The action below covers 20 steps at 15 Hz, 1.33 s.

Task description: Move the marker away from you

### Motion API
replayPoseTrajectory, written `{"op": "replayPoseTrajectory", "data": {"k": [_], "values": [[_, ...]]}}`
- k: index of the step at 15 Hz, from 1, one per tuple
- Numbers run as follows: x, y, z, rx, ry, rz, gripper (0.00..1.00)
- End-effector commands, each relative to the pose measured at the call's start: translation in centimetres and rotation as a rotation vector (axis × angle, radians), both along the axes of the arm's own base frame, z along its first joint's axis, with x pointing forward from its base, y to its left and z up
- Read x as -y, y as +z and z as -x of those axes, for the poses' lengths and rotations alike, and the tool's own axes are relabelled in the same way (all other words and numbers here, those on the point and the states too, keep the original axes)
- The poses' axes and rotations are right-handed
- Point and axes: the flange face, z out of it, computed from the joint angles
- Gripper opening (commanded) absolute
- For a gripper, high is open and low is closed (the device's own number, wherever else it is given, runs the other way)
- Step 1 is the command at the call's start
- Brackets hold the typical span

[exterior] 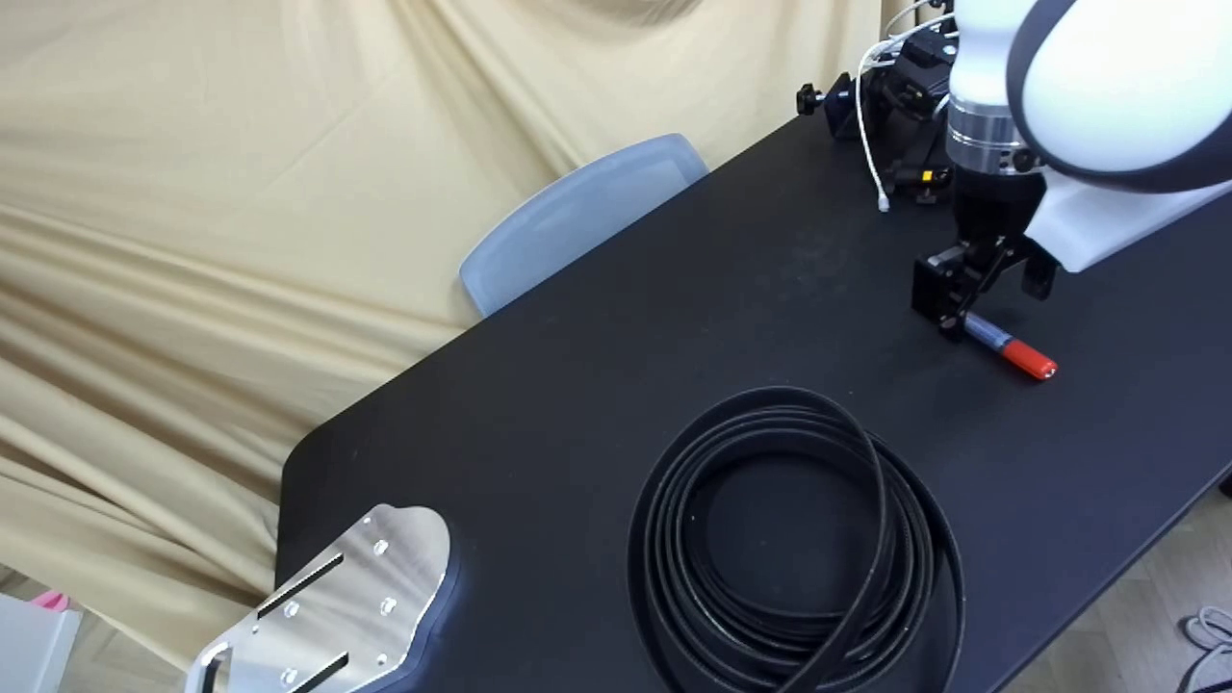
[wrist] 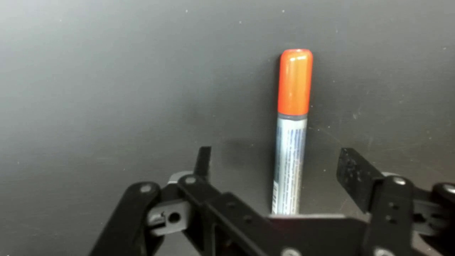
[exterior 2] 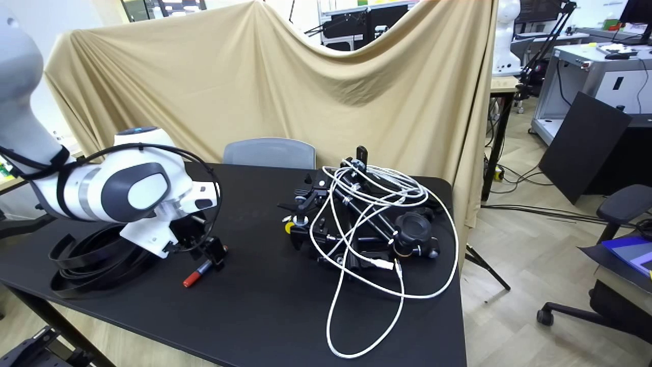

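Observation:
The marker lies flat on the black table. In an exterior view its red-orange cap (exterior: 1028,358) and part of its blue barrel show, and the rest is hidden behind the gripper (exterior: 984,289). The marker (exterior 2: 196,276) also shows partly behind the gripper (exterior 2: 206,250) in an exterior view. In the wrist view the marker (wrist: 292,142) stands cap up between the two spread fingers of the gripper (wrist: 276,156), nearer the right finger. Neither finger touches it there. The barrel's lower end is hidden by the gripper body. The gripper is open and low over the table.
A wide black cable coil (exterior: 664,539) lies on the table near the marker. A black tripod with white cables (exterior 2: 415,232) lies on the table. A metal plate (exterior: 385,577) stands at a table edge. A grey chair back (exterior: 587,217) is behind the table, before a beige curtain.

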Motion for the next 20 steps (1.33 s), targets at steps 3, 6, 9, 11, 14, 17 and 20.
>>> {"op": "replayPoseTrajectory", "data": {"k": [3, 6, 9, 11, 14, 17, 20], "values": [[-0.1, -0.5, -1.3, 0.026, 0.001, -0.001, 0.45], [-0.1, -0.8, -1.4, 0.021, 0.003, -0.001, 0.25], [-0.2, -1.1, -1.2, 0.011, 0.008, -0.004, 0.05], [-0.2, -0.8, -1.2, 0.013, 0.011, -0.005, 0.05], [-0.1, 0.3, -1.8, 0.013, 0.027, 0.003, 0.05], [-0.2, 1.8, -3.2, 0.009, 0.054, 0.011, 0.05], [0.1, 3.4, -5.3, -0.003, 0.077, 0.015, 0.05]]}}
